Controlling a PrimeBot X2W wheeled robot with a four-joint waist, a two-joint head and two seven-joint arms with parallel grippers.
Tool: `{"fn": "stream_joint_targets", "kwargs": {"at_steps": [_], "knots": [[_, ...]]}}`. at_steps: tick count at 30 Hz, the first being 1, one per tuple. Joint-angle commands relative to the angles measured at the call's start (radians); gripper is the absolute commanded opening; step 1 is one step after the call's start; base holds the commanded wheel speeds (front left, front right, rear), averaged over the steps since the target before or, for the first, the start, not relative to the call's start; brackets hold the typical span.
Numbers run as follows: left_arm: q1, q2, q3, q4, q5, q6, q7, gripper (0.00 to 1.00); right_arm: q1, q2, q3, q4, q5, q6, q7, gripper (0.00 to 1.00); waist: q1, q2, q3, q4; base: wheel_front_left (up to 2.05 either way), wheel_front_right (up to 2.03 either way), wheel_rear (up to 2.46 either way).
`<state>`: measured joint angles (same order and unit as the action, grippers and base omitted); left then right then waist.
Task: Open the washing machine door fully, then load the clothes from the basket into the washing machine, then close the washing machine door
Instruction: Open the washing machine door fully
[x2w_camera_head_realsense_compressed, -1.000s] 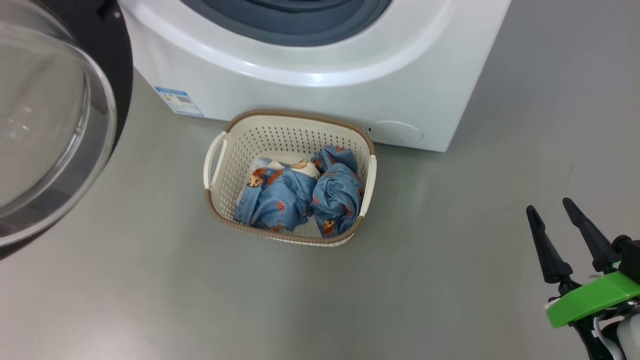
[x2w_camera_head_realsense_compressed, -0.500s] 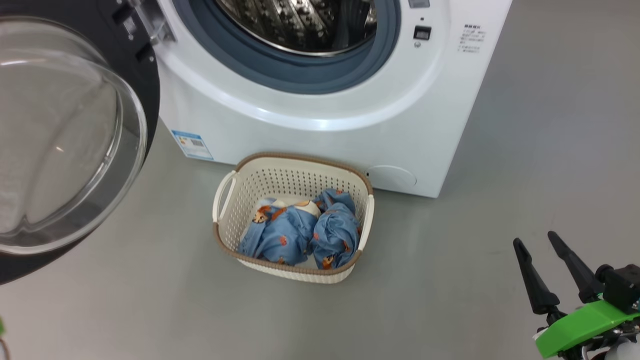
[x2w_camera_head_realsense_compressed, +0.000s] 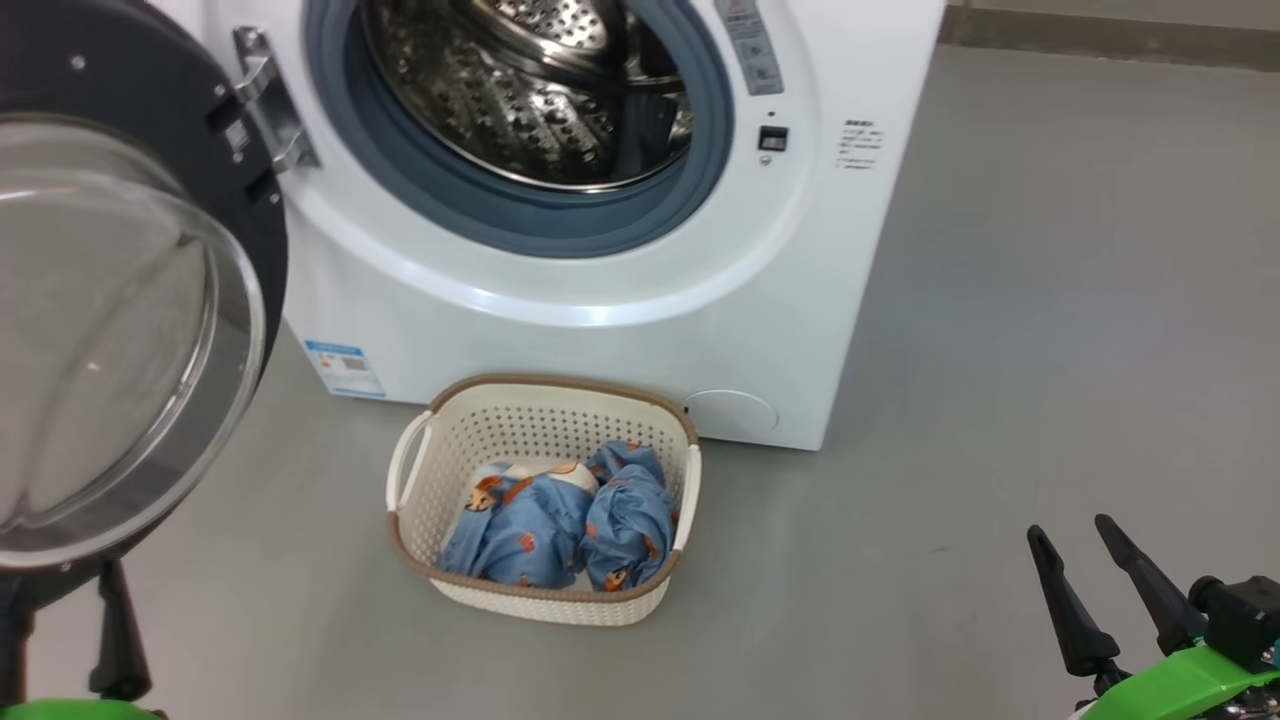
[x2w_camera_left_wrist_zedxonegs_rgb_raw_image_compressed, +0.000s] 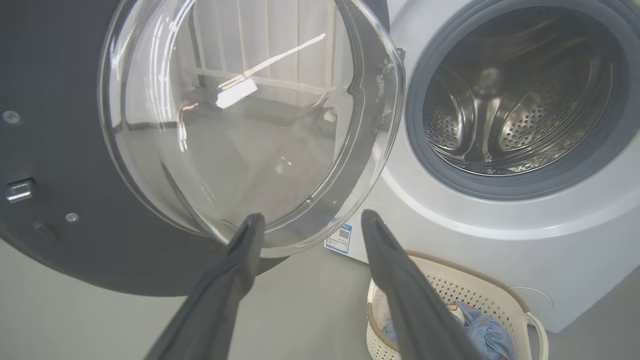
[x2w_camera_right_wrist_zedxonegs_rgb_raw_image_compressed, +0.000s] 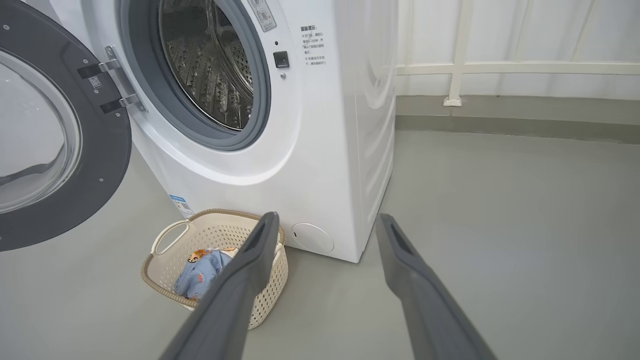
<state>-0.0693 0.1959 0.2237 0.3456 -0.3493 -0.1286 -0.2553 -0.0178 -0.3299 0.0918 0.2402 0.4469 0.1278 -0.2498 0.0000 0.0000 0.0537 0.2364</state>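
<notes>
Door: round black-rimmed glass washing machine door (x2w_camera_head_realsense_compressed: 150, 60) wide open, left of white front-loader washing machine (x2w_camera_head_realsense_compressed: 600, 340).
Clothes: light blue cartoon-print fabric clothes (x2w_camera_head_realsense_compressed: 560, 525) bunched in cream perforated plastic basket (x2w_camera_head_realsense_compressed: 545, 385), on floor just before machine.
Handling: likely soft, light, floppy; pinch a raised fold.
Claws: left claw (x2w_camera_left_wrist_zedxonegs_rgb_raw_image_compressed: 311, 216), right claw (x2w_camera_right_wrist_zedxonegs_rgb_raw_image_compressed: 327, 216) both spread wide, empty.

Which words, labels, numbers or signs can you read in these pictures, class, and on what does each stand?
No text reads with certainty.
Small blue label, low on the front of the big white boxy washing machine: square code, print too small.
Block of dark print, right of the drum opening: too small.
Grey sticker, at the opening's upper right: blurred.
White sticker, on the round black-rimmed glass door: too small.
</notes>
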Motion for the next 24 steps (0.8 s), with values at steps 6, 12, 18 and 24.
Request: {"fn": "stream_joint_targets", "kwargs": {"at_steps": [6, 12, 18, 24], "knots": [[0.027, 0.039, -0.055, -0.088, 0.002, -0.002, -0.006, 1.0, 0.015, -0.019, -0.008, -0.029, 0.015, 0.003, -0.012, 1.0, 0.0, 0.0, -0.022, -0.08, 0.0, 0.0, 0.0], [0.047, 0.04, -0.146, -0.135, -0.008, -0.002, -0.006, 1.0, 0.012, -0.016, -0.021, -0.04, 0.011, 0.003, -0.012, 1.0, 0.0, 0.0, -0.009, -0.152, 0.0, 0.0, 0.0], [0.047, 0.035, -0.194, -0.163, -0.03, -0.002, -0.006, 1.0, 0.006, -0.011, -0.037, -0.047, 0.01, 0.003, -0.012, 1.0, 0.0, 0.0, 0.013, -0.204, 0.0, 0.0, 0.0], [0.042, 0.047, -0.246, -0.176, -0.056, -0.002, -0.006, 1.0, -0.004, -0.006, -0.048, -0.053, 0.008, 0.003, -0.012, 1.0, 0.0, 0.0, 0.03, -0.241, 0.0, 0.0, 0.0]]}}
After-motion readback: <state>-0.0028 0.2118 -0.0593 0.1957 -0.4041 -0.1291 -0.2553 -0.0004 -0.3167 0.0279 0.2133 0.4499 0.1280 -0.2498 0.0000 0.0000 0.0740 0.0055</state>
